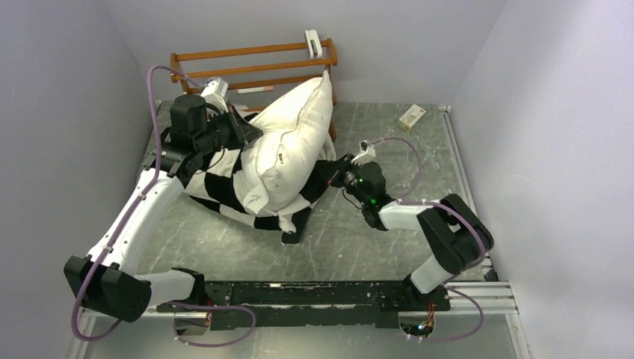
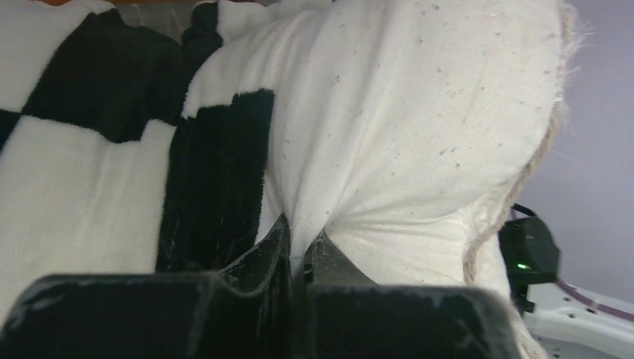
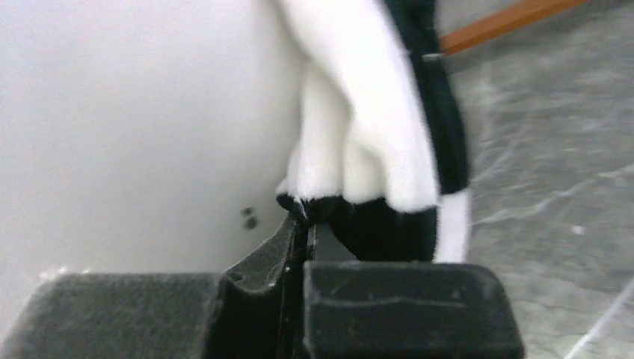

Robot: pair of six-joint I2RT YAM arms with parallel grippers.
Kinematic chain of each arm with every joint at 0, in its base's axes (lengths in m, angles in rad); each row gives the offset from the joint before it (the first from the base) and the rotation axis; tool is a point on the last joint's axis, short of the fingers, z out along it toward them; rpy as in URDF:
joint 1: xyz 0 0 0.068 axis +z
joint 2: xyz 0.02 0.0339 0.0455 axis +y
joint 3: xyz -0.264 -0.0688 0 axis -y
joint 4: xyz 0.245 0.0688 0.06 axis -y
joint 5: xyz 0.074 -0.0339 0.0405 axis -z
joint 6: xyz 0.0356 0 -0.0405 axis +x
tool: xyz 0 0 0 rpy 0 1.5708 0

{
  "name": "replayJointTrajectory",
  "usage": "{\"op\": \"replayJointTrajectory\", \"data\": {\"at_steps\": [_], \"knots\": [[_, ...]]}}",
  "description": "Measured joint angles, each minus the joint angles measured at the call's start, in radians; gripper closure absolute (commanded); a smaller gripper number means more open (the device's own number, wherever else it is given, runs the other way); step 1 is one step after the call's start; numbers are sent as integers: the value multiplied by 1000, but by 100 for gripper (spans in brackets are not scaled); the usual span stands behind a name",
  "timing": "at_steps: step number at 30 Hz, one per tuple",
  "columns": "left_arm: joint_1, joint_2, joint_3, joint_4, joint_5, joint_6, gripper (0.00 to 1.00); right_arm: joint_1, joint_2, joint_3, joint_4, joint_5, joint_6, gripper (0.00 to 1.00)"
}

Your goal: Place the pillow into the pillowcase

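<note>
Judging from above, Mara, how far along is this?

Not far yet, Tom. The plump white rectangular pillow stands tilted on the grey marbled surface. Its near, lower end lies bare on top of the plush black-and-white checkered pillowcase. Most of it juts out toward the far side, and its top corner reaches the brown wooden rack.

So what's left?

Nearly all of it, I'd say. The checkered sack is bunched under the near end and on the left side, and it has to be drawn up over the whole exposed length.

What are the arms doing?

The left tool is at the pillow's left flank, where the checkered edge meets the bare white cloth. In its own wrist view the left tool is clamped on a gathered fold of the pillow. A black square of the pillowcase lies right against the left finger. Whether any plush is caught too, I cannot tell.

And the right one?

The right tool is on the pillow's right side, low down. Seen close, the right tool is closed, with the black hem of the pillowcase pinched at its tips. The rest of the hem hangs in folds just to the right.

So the pillow sits between the two tools?

Yes, one is on each flank, near the sack's mouth.
</note>
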Motion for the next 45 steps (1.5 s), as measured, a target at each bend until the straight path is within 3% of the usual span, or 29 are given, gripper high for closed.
{"op": "replayJointTrajectory", "data": {"at_steps": [6, 11, 19, 21, 27, 32, 36, 45], "knots": [[0, -2, -45, 34, -37, 29, 95, -43, -93, -44, 29, -291, -6, 100], [0, -19, -100, 84, -67, 45, 95, -79, -130, -44, 67, -433, 52, 100], [0, -18, -194, 122, -121, 63, 95, -124, -149, -119, 455, -607, 256, 100], [0, -17, -206, 129, -121, 65, 95, -138, -160, -163, 465, -620, 267, 100], [0, 4, -232, 156, -119, 64, 95, -148, -243, -233, 377, -583, 178, 100], [-2, 14, -269, 186, -114, 61, 95, -146, -247, -246, 110, -428, 77, 100], [-2, 21, -291, 218, -101, 55, 95, -146, -219, -219, -115, -303, 28, 93], [-2, 35, -315, 260, -72, 40, 95, -106, -217, -103, -410, -163, -39, 65]]}}
